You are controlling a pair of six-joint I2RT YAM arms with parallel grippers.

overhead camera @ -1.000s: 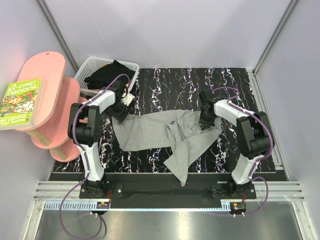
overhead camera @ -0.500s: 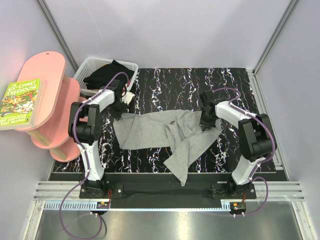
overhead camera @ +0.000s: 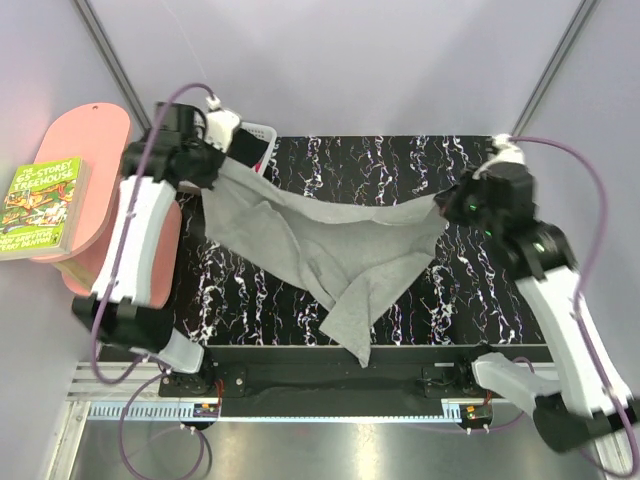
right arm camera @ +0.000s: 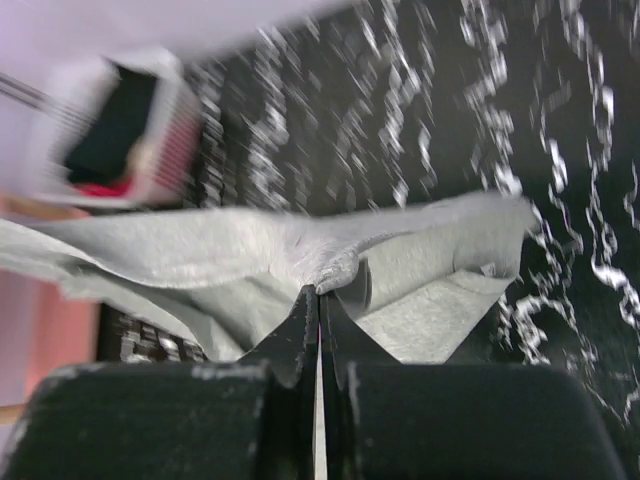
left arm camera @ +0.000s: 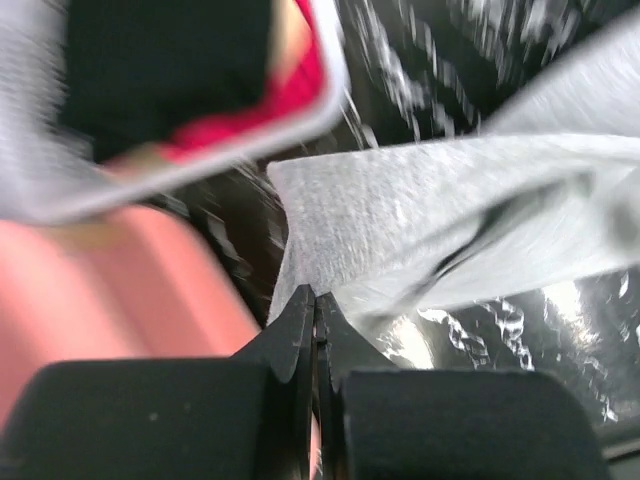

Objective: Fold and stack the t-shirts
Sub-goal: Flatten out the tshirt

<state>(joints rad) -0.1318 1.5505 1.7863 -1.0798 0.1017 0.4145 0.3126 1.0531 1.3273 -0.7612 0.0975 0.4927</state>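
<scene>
The light heather-grey t-shirt (overhead camera: pixel 340 250) hangs stretched above the black marbled table (overhead camera: pixel 470 290), and its lowest point trails toward the near edge. My left gripper (overhead camera: pixel 215 160) is shut on the shirt's left corner (left arm camera: pixel 330 215), its tips (left arm camera: pixel 316 300) pressed together. My right gripper (overhead camera: pixel 447 205) is shut on a bunched fold at the right end (right arm camera: pixel 335 265), tips (right arm camera: pixel 318 292) together. The black t-shirt (left arm camera: pixel 160 60) lies in the white basket (left arm camera: pixel 330 90) at the back left, mostly hidden by my left arm in the top view.
A pink shelf unit (overhead camera: pixel 90 150) stands left of the table with a green book (overhead camera: pixel 40 205) on it. The basket's corner (overhead camera: pixel 265 135) shows behind the left gripper. Grey walls close in the back and sides.
The left gripper has shut on the grey shirt's left edge. Both arms have risen and spread apart, lifting the shirt off the table and pulling it taut between them.
</scene>
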